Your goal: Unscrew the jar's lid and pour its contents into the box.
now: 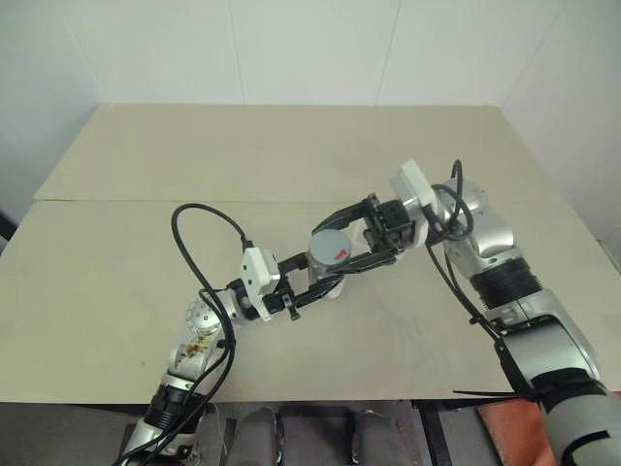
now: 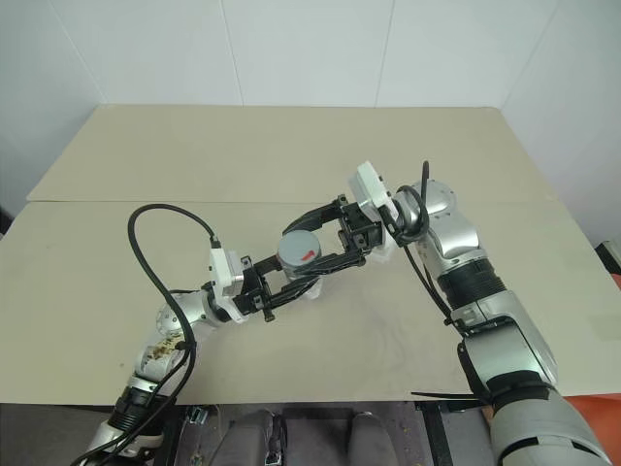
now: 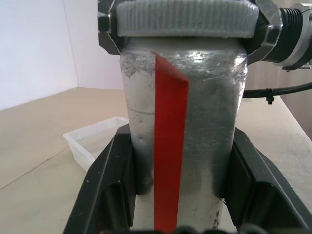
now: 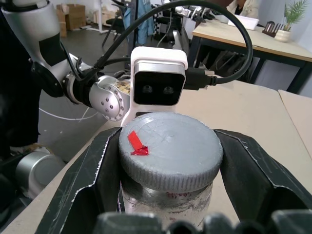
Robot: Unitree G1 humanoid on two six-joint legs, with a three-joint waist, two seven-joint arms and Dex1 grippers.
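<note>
the unscrewing is in hand: the left pincer clamps the jar while the right pincer opens around the lid, which by my reading next needs twisting off before any pour into the box.

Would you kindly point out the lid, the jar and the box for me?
lid (image 4: 170,146), right wrist view, its flat top.
jar (image 3: 209,136), left wrist view, its grey side.
box (image 3: 95,141), left wrist view, its near wall.

Both arms are silver metal with black ribbed joint bands. Black cables loop along them, a white camera block tops each wrist, and the fingers are matte black.
</note>
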